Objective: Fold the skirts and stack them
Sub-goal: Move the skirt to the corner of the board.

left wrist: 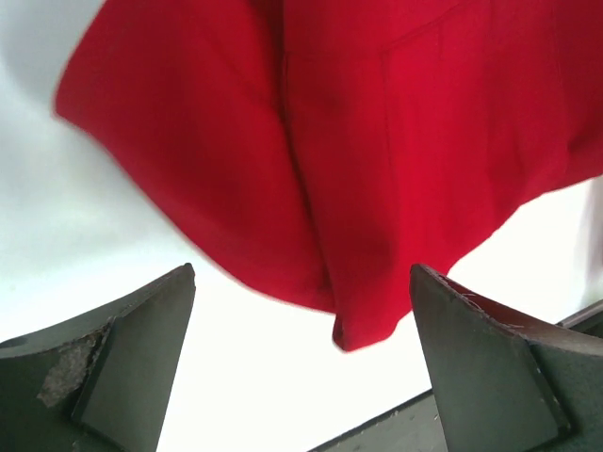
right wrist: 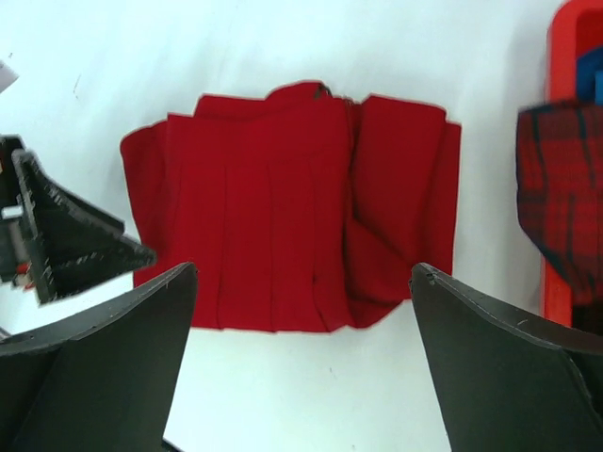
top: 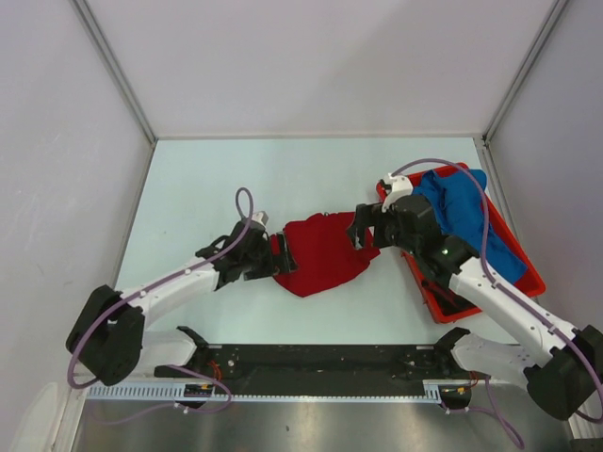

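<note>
Red pleated skirt (top: pixel 322 252) lying flat at mid-bench (top: pixel 283 169), one side folded over, between the two arms. The left fingers (left wrist: pixel 122 367) are released and spread wide just beside the skirt's left edge, holding nothing. The right fingers (right wrist: pixel 499 367), likewise spread and empty, hover at its right edge. The blue skirt (top: pixel 466 212) lies heaped in the red tray (top: pixel 530 280) at the right of the bench. The plaid skirt (right wrist: pixel 563 188) drapes over the tray's rim, partly out of view.
</note>
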You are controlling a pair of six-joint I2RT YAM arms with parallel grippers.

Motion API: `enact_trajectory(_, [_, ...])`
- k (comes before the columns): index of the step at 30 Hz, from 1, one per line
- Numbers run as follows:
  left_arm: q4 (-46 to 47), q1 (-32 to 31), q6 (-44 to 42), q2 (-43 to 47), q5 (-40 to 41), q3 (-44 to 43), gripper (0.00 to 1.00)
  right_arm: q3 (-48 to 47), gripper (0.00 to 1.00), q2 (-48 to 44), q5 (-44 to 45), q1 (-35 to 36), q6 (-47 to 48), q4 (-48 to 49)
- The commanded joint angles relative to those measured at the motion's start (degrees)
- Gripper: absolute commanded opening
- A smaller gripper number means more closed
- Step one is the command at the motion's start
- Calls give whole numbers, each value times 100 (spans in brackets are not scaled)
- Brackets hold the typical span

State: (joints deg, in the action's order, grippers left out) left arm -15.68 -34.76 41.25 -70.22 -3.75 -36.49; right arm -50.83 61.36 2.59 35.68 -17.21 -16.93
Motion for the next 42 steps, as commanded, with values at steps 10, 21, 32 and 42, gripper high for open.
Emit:
enact_trajectory(10, [734, -13, -29, -1846, -92, -1034, 85, 433, 100, -968, 444, 27, -169, -724])
enact_trajectory(21, [-356, -22, -1662, -3128, 629, -2406, 52, 635, 100, -1126, 769, -26, 68, -821])
enact_trajectory(32, [-1165, 92, -3245, -4052, 2870, -3839, 33, 908, 100, -1267, 426, -386, 139, -575])
enact_trajectory(42, [-279, 1814, -4765, -4360, 3425, -4252, 33, 978, 100, -1337, 576, -589, 104, -557])
